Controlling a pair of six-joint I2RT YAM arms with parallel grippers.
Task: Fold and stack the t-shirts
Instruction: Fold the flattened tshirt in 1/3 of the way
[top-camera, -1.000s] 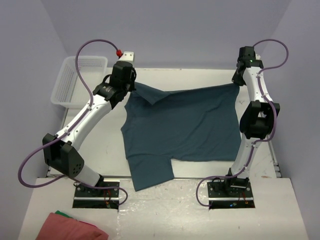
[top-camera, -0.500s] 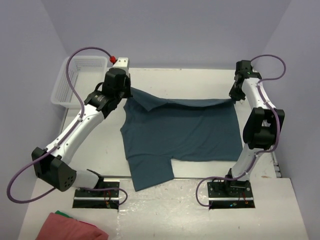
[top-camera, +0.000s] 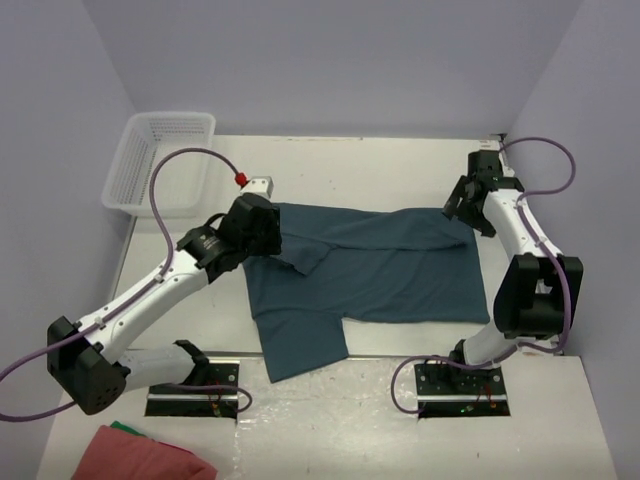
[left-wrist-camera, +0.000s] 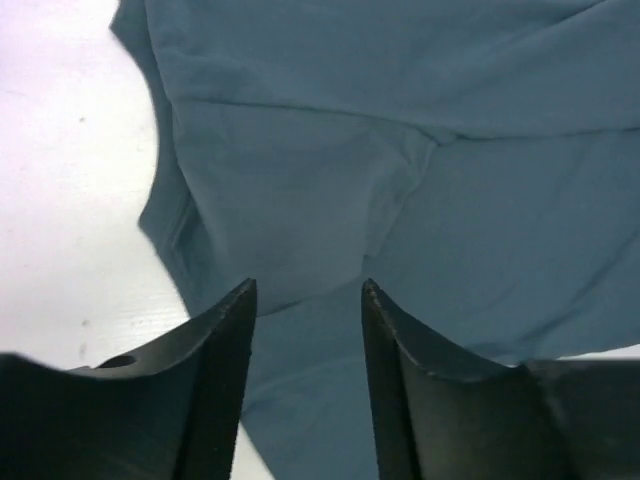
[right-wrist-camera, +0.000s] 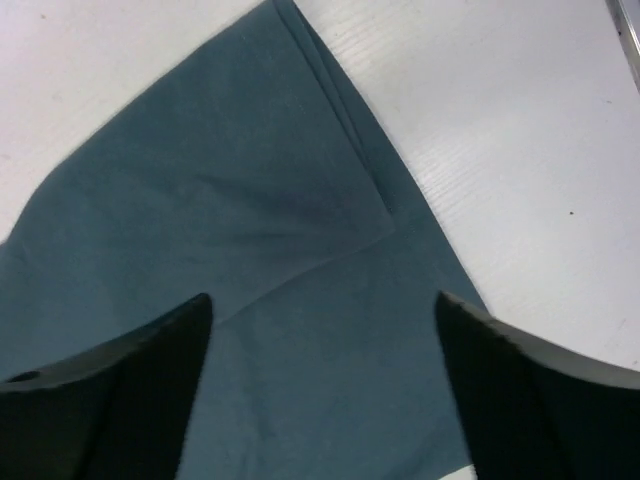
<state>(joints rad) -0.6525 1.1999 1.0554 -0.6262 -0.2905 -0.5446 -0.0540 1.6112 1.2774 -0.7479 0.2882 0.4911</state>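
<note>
2 grippers hang over the teal t-shirt (top-camera: 370, 270), which lies spread on the table (top-camera: 380, 165) between the arms. The left gripper (left-wrist-camera: 305, 285) has its fingers parted with nothing between them, above the left folded corner. The right gripper (right-wrist-camera: 322, 295) is spread wide over the right folded corner. The far flap (top-camera: 360, 225) lies doubled toward the near side and rests under its own weight, so no grip is required. Judgement: 1 fold is laid; further folds remain.
</note>
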